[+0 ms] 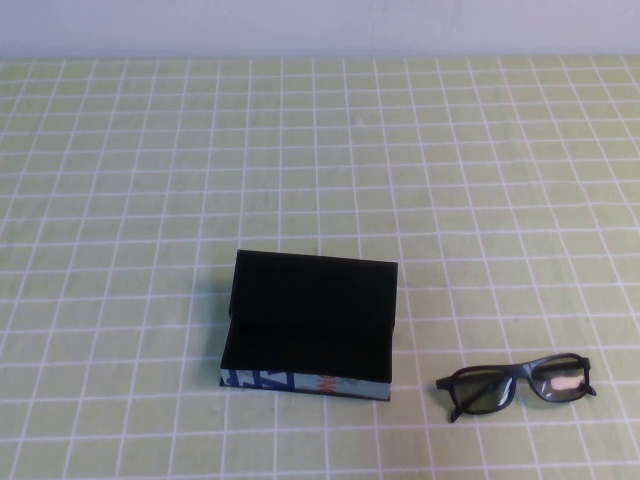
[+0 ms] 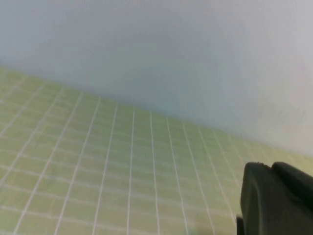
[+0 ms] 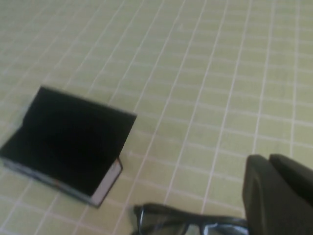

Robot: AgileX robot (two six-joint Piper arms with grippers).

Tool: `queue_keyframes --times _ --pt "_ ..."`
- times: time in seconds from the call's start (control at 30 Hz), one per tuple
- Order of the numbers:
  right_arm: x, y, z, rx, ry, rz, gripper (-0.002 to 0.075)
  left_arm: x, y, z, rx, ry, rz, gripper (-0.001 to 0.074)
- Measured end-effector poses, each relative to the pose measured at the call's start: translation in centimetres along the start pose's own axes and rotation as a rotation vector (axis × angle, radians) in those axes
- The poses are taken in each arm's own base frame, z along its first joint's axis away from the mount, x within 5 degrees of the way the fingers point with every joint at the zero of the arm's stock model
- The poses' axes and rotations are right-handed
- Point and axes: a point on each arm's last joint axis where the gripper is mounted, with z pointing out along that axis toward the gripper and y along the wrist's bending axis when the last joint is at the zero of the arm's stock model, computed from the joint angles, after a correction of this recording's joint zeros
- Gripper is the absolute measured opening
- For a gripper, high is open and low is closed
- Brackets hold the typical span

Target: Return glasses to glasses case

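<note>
Glasses crosswise, right of open case

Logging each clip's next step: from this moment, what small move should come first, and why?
Probably bring the right gripper down toward the glasses: they lie on the table right of the open glasses case, near that arm. The left gripper faces bare tablecloth; neither holds anything.
</note>
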Motion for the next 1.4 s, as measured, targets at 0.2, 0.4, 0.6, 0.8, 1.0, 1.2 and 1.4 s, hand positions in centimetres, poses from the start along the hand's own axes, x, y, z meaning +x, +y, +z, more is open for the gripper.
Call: queue_keyframes --times 0.2,0.4,0.6,0.8,1.0,1.2,1.4 --pt "-0.3 0.2 4.0 -0.065 0.301 -0.138 -0.0018 -0.2 -1.7 2.1 0.085 0.261 0.156 -0.0003" --pt "-2.2 2.2 8.4 -0.215 0.546 -0.454 -0.0018 0.0 -2.2 3.8 0.122 0.381 0.181 -0.0003" --pt "-1.0 4.7 13.9 -0.318 0.765 -0.764 -0.0008 0.3 -2.2 4.0 0.120 0.425 0.185 -0.0003" --pt "1.5 5.3 18.2 -0.317 0.891 -0.895 0.0200 0.6 -2.2 3.9 0.124 0.463 0.188 -0.0003" --pt "2.9 4.8 20.6 -0.292 0.947 -0.957 0.0419 0.8 -2.1 3.8 0.125 0.488 0.189 -0.0003" --pt "4.3 4.7 22.1 -0.301 0.991 -0.962 0.0445 0.9 -2.1 3.7 0.126 0.499 0.190 -0.0003" --pt "5.6 4.5 23.5 -0.305 1.026 -0.974 0.0439 0.9 -2.1 3.7 0.126 0.501 0.190 -0.0003"
